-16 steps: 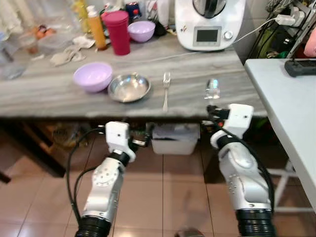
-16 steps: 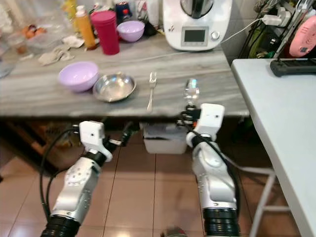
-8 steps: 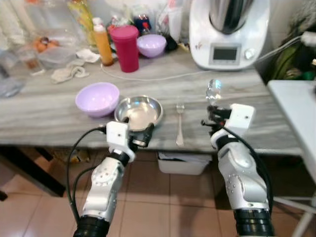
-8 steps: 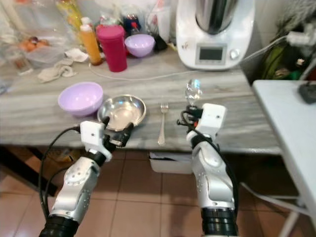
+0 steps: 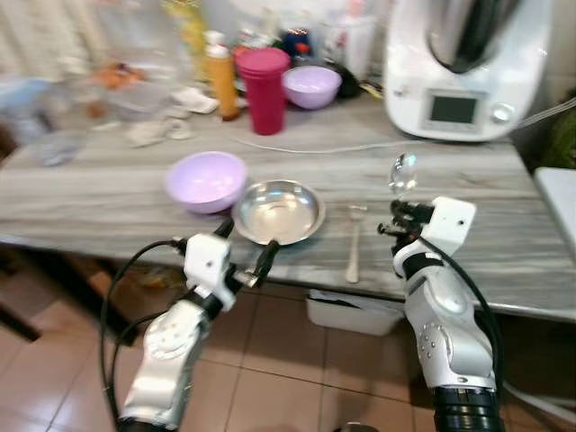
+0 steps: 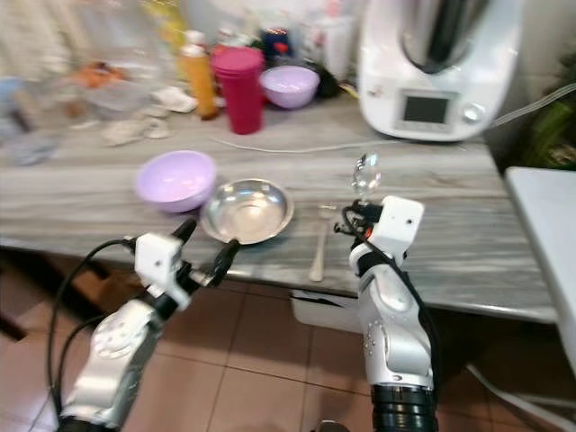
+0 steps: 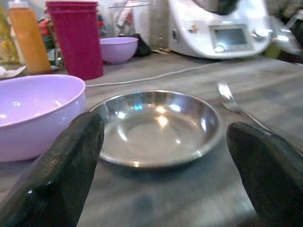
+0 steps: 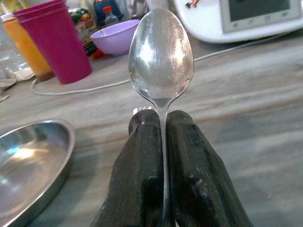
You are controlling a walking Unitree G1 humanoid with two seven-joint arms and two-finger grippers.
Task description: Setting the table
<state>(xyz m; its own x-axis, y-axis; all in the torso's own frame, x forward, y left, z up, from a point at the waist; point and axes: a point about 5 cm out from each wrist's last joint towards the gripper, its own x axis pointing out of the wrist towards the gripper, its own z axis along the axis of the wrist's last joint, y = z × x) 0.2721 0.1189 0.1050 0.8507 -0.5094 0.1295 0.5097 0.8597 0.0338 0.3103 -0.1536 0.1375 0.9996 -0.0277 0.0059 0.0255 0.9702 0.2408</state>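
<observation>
Item 1. Spoon (image 8: 161,61): steel, held about level, bowl pointing away from the robot, handle pinched between the two black fingers (image 8: 142,156) of the R gripper (image 5: 392,220). R gripper sat above the counter's near edge, just R of the fork.

Item 2. L gripper (image 5: 243,249): fingers spread wide, nothing held. Hovered at the counter's near edge, just in front of the steel bowl; in L wrist view its fingers (image 7: 71,161) framed the bowl either side, not touching it.

Item 3. Steel bowl (image 5: 279,211): shallow, shiny, nothing in it, upright on the counter (image 5: 108,193) (grey marble-look top). Just beside the lilac bowl; whether rims touched, can't tell.

Item 4. Lilac bowl (image 5: 206,180): plastic, upright, to the L of the steel bowl.

Item 5. Fork (image 5: 355,243): lay flat, tines away from the robot, handle toward the near edge, between steel bowl and R gripper; apart from both.

Item 6. Back of counter: magenta tumbler (image 5: 267,77), orange bottle (image 5: 219,74) beside it on the L, 2nd lilac bowl (image 5: 311,86) on its R, white kitchen machine (image 5: 465,67) w/ small display at far R. White cable (image 5: 315,148) ran across the top in front of the tumbler. Misc. clutter far L, too blurred to ID.

Item 7. Below: terracotta tiled floor (image 5: 288,369); pale bin (image 5: 355,315) under the counter.
</observation>
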